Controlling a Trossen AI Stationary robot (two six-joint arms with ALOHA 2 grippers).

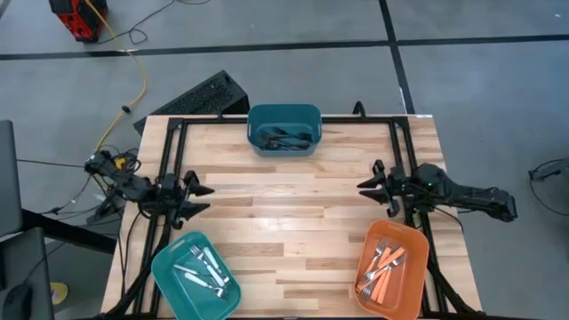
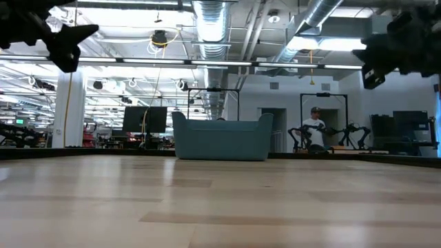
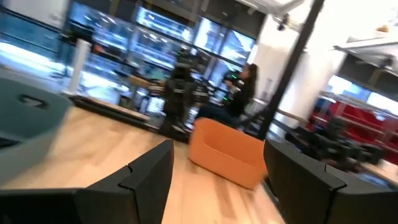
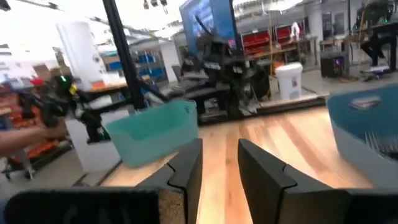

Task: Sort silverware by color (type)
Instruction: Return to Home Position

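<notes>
Blond plank-wood tabletop (image 1: 293, 222) stands on a grey concrete floor (image 1: 293, 22), with one dark arm at each side edge.

The left gripper (image 1: 204, 198) hovers at the left edge, its two fingers spread apart and empty. Just beside those fingers, toward the near edge, lies the light teal rounded plastic bin (image 1: 169, 267), which holds the white forks (image 1: 203, 271) in a loose heap.

The right gripper (image 1: 364, 194) hovers at the right edge, facing the left one across the bare boards, its fingers also parted with nothing between them. Just beside its fingers, toward the near edge, sits the orange rounded plastic bin (image 1: 413, 244), filled with the orange-handled forks (image 1: 384, 267), silver heads showing.

Midway between the two pairs of fingertips, but off at the far edge, stands the dark teal rounded plastic bin (image 1: 284, 114), which holds the dark utensils (image 1: 286, 138). In the left wrist view the orange bin shows ahead, framed between the fingers; in the right wrist view the light teal bin shows beyond them.

A black box (image 1: 203, 96) lies on the floor past the far edge. A person (image 2: 315, 127) stands in the room behind.
</notes>
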